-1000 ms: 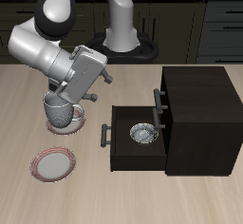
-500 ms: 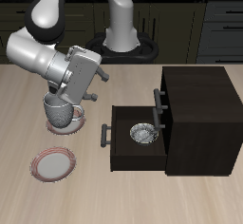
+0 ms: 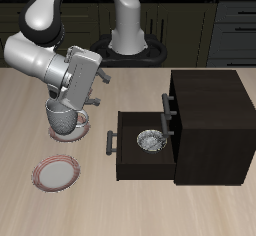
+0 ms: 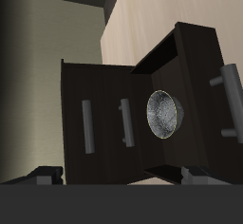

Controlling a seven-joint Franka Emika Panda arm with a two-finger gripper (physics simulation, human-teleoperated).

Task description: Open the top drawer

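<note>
Well off to one side of my two-finger claw (image 3: pixel 97 93) stood the small dark brown wooden cabinet (image 3: pixel 212 120), its top drawer (image 3: pixel 172 118) shut flush, the grey bar handle (image 3: pixel 166 110) untouched, while the lower drawer (image 3: pixel 130 150) below it stuck far out with a metallic bowl (image 3: pixel 149 140) inside. I hung empty above the table, close to a grey mug (image 3: pixel 65 120) on its saucer, fingertips set apart with nothing between them, I judged, so they could straddle that upper bar. No contact with the handle had been made.
</note>
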